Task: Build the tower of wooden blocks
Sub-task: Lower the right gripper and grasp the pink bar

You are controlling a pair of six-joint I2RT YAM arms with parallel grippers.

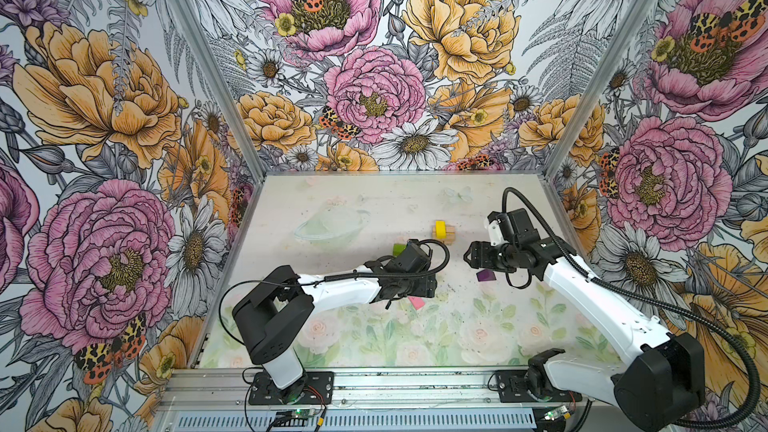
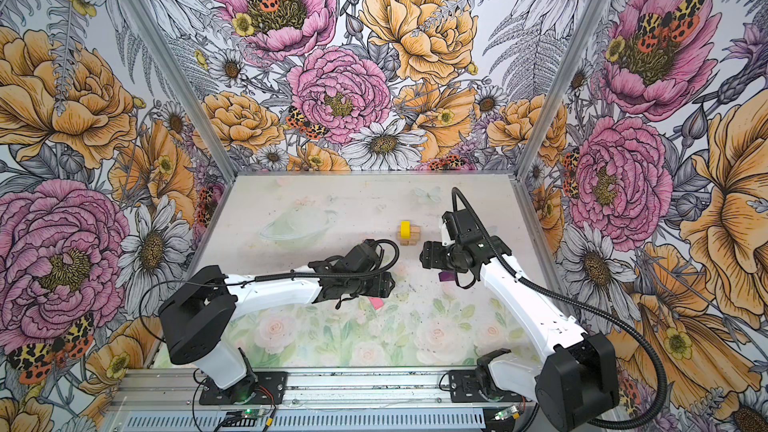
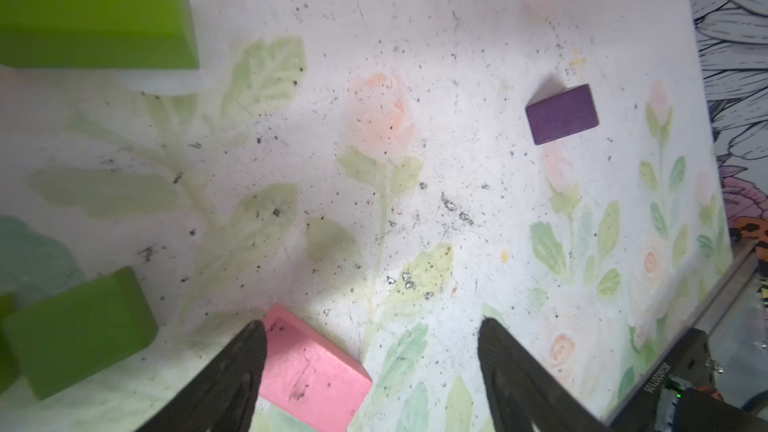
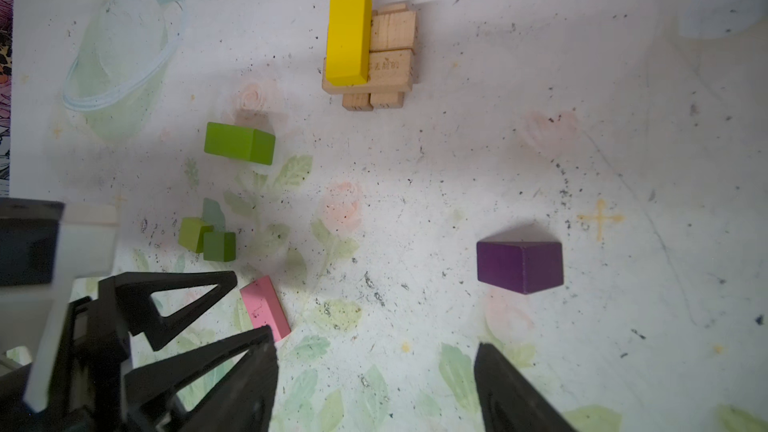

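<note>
The wood block tower [image 1: 440,230] stands mid-table: a yellow oblong [image 4: 349,35] lies on crossed layers of tan oblongs [image 4: 392,51]. In the left wrist view a pink oblong [image 3: 311,371] lies flat below my left gripper's [image 3: 372,326] open fingers. It touches neither finger. My right gripper [image 4: 374,367] hovers open and empty near the purple peaked piece [image 4: 519,265]. The lime brick [image 4: 239,143] and two green cubes [image 4: 193,233] [image 4: 219,246] lie loose beside the left gripper.
The floral table mat [image 1: 353,201] is boxed in by flowered walls at the left, back and right. A metal rail [image 1: 374,388] with both arm bases runs along the front edge. Both top views show the right gripper [image 2: 423,257] close to the tower [image 2: 405,232].
</note>
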